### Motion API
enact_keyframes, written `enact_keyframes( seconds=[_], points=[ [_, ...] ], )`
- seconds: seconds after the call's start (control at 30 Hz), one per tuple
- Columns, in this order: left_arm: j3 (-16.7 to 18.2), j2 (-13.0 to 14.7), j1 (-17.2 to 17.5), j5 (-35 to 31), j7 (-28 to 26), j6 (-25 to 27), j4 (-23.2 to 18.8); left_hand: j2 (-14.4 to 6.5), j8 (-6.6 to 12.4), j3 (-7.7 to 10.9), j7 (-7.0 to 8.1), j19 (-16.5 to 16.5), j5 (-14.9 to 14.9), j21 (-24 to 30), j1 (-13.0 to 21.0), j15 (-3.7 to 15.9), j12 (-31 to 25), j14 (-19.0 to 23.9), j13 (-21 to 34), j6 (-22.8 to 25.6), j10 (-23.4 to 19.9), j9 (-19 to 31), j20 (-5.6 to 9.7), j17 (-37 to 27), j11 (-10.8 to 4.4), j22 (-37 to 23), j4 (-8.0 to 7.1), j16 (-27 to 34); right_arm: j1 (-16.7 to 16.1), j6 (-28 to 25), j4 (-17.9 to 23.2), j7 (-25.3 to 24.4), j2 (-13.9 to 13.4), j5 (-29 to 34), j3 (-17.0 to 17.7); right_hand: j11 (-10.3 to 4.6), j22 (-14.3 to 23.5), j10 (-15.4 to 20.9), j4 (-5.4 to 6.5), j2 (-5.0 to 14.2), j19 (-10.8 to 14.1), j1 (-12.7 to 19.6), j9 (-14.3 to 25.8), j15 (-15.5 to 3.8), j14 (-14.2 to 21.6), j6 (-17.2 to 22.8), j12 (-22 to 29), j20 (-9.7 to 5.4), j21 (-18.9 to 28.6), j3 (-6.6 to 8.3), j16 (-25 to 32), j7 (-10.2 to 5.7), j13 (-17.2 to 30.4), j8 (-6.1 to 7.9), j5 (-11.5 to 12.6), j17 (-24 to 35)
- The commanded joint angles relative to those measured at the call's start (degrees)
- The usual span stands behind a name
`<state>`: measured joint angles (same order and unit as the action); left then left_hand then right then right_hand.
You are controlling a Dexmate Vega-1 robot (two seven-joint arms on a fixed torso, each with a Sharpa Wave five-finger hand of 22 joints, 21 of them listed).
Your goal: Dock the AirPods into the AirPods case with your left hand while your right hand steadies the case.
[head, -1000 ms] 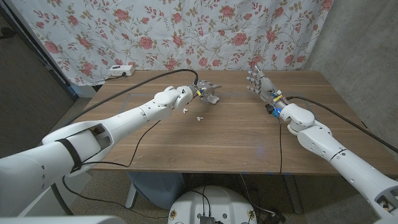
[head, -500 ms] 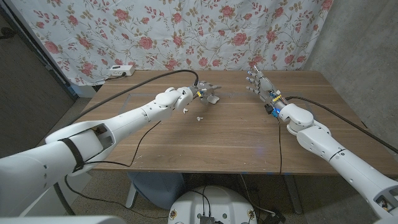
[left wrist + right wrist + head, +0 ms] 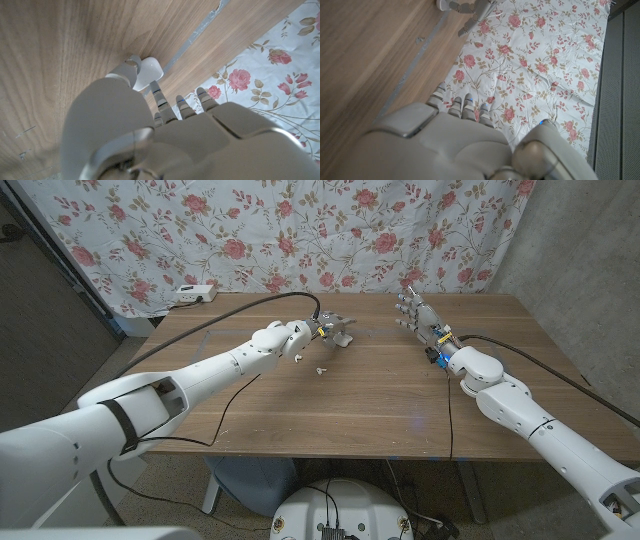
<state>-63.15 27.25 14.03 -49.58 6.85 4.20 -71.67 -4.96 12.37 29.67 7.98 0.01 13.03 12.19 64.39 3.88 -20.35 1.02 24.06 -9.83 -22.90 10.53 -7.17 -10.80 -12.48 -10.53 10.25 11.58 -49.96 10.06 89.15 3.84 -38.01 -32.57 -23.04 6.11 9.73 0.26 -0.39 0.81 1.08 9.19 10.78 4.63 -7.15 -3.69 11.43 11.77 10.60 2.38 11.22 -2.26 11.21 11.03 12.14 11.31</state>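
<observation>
Your left hand is at the far middle of the surface, on the white AirPods case. In the left wrist view a fingertip touches the case, but you cannot tell from these pictures whether the hand actually grips it or only rests against it. The two AirPods lie loose on the wood, nearer you than the case, one just beside the left wrist and one a little further toward the middle.

Your right hand stands upright with fingers spread, holding nothing, well apart from the case.

The roles look swapped for what the task asks, so sort that out first. Bring the right hand across and settle its fingers around the sides of the case, keeping them off the lid. Only once the case is pinned should you free the left hand and go for the nearer bud. The buds are small and smooth; pinch with thumb and one fingertip, and approach slowly so you do not flick them away.
</observation>
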Motion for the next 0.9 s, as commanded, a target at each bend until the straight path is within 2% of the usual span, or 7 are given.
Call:
enact_keyframes(
  seconds=[0.03, 0.33, 0.43, 0.47, 0.57, 0.9],
  points=[
    [-0.8, -0.6, -0.5, 0.4, -0.3, -0.3, 1.4, 0.1, -0.08, -0.35, -0.20, -0.1, 0.3, 0.1, 0.9, 0.06, -0.5, 0.2, 0.5, -4.7, 0.0, 0.2, -0.16, -0.2, 0.03, -0.2, -0.20, 0.1, -0.3, 0.0, 0.0, -0.2, 0.0, -0.3, 0.1, -0.01, 0.2, -0.2, -0.23, 0.35, -0.4, 0.2, 0.2, -0.08, -0.3, 0.2, 0.2, 0.25, 0.2, -0.17, 0.4, 0.08, 0.1, 0.44, -0.2, 0.2],
    [-1.4, -1.0, -0.9, 0.4, -0.4, -0.6, 2.0, 0.1, 0.00, -0.84, -0.16, 0.1, 0.2, 0.2, 1.3, 0.12, -0.7, 0.6, 0.8, -4.2, -0.1, 0.2, -0.20, -0.2, 0.01, -0.2, -0.31, 0.2, -0.3, 0.0, 0.0, -0.2, 0.0, -0.3, 0.1, -0.01, 0.2, -0.2, -0.25, 0.36, -0.4, 0.1, 0.2, -0.10, -0.3, 0.9, 0.2, 0.25, 0.2, -0.22, 0.4, -0.15, 0.1, 0.66, -0.2, 0.2],
    [-0.3, -1.3, -0.7, 3.1, 0.2, -1.6, 2.6, 0.1, 0.09, -0.94, -0.10, 0.2, 0.2, 0.2, 1.4, 0.25, -0.7, 0.8, 0.9, -3.9, -0.2, 0.2, -0.19, -0.2, 0.00, -0.2, -0.34, 0.2, -0.3, 0.1, 0.0, -0.3, 0.1, -0.2, 0.0, -0.01, 0.2, -0.2, -0.25, 0.36, -0.4, 0.1, 0.2, -0.07, -0.3, 0.9, 0.2, 0.25, 0.2, -0.24, 0.4, -0.18, 0.1, 0.63, -0.2, 0.2],
    [-1.0, -1.0, -0.6, 1.3, -0.8, -0.6, 1.9, 0.1, 0.16, -0.98, -0.03, 0.2, 0.2, 0.2, 1.5, 0.22, -0.8, 0.9, 0.9, -3.7, -0.3, 0.2, -0.16, -0.2, 0.00, -0.2, -0.35, 0.3, -0.3, 0.1, 0.0, -0.2, 0.2, -0.3, 0.0, -0.01, 0.2, -0.2, -0.25, 0.36, -0.4, 0.1, 0.2, -0.10, -0.3, 0.9, 0.2, 0.25, 0.2, -0.24, 0.4, -0.18, 0.1, 0.63, -0.2, 0.2],
    [-1.2, -1.0, -0.8, 1.3, -0.6, -1.1, 2.1, 0.1, 0.21, -1.04, -0.10, 0.3, 0.2, 0.2, 1.6, 0.25, -0.8, 1.0, 1.0, -3.5, -0.4, 0.2, -0.20, -0.2, 0.00, -0.2, -0.35, 0.3, -0.4, 0.0, 0.2, -0.4, 0.1, -0.2, 0.0, -0.01, 0.2, -0.2, -0.26, 0.37, -0.4, 0.1, 0.2, -0.07, -0.3, 0.8, 0.2, 0.25, 0.2, -0.25, 0.4, -0.19, 0.1, 0.61, -0.2, 0.2],
    [-1.1, -1.3, -0.2, 2.0, -2.8, -1.7, 2.5, -0.7, 0.52, -1.62, 0.10, 1.1, 0.2, 0.4, 2.6, 2.01, -2.6, 3.6, 1.9, -1.7, -3.2, 0.2, 0.07, -0.4, -0.01, -0.2, -0.49, 1.2, -0.7, 0.0, 0.7, -0.7, -0.1, -0.2, 0.2, 0.00, 0.2, -0.2, -0.27, 0.37, -0.4, 0.0, 0.2, -0.06, -0.4, 0.9, 0.2, 0.25, 0.3, -0.27, 0.4, -0.22, 0.1, 0.59, -0.2, 0.2]
  ],
)
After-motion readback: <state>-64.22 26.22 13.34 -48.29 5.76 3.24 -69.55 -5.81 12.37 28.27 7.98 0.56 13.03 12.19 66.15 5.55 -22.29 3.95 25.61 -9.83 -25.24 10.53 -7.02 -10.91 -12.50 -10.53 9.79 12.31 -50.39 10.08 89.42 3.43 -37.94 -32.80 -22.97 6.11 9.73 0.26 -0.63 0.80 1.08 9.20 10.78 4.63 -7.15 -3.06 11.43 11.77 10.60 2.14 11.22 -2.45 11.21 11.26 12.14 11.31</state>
